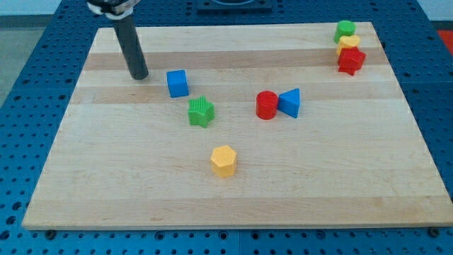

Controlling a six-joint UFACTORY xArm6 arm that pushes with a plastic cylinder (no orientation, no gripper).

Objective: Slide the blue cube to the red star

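Observation:
The blue cube sits on the wooden board in the upper left part. The red star lies near the board's top right corner, far to the right of the cube. My tip rests on the board just left of the blue cube, a short gap apart from it. The dark rod rises from it toward the view's top left.
A green star lies just below and right of the cube. A red cylinder touches a blue triangular block at mid board. A yellow hexagonal block lies lower. A green block and a yellow block sit above the red star.

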